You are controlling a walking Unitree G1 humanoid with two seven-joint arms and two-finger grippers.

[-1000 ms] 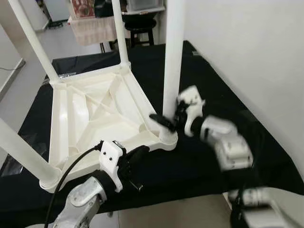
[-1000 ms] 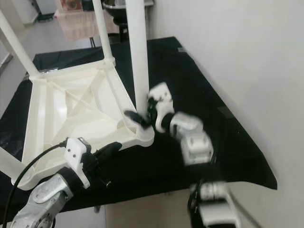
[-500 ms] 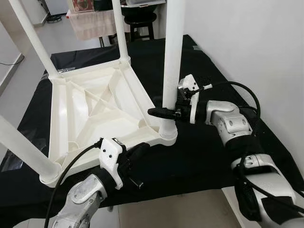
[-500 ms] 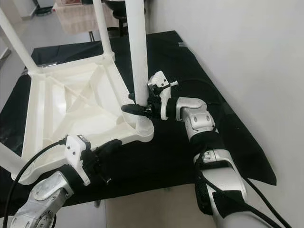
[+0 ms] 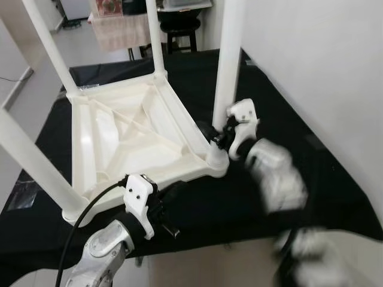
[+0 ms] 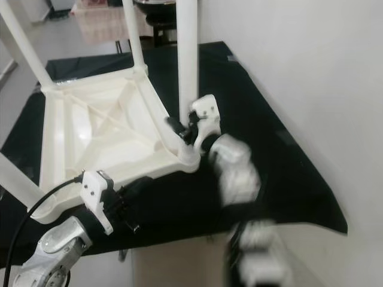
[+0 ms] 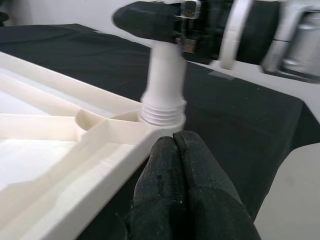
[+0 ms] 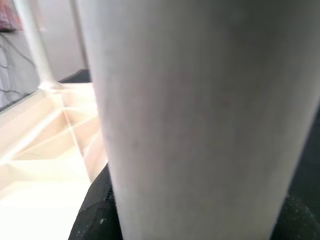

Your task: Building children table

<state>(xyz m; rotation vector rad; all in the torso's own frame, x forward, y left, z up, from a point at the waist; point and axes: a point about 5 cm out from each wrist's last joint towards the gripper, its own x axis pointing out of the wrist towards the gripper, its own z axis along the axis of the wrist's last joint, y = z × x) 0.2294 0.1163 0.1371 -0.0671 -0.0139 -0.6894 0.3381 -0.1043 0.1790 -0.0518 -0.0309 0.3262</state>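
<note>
Your right gripper [image 5: 216, 136] clamps the upright white plastic table leg [image 5: 228, 66] near its base. Your left gripper [image 7: 181, 186], fingers pressed together, is held just clear of the upturned white plastic tabletop [image 5: 128, 139].

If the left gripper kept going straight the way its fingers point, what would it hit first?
Probably the ribbed base of the white plastic table leg, screwed into the upturned cream tabletop's corner socket, straight ahead of the left gripper; depth is uncertain.
</note>
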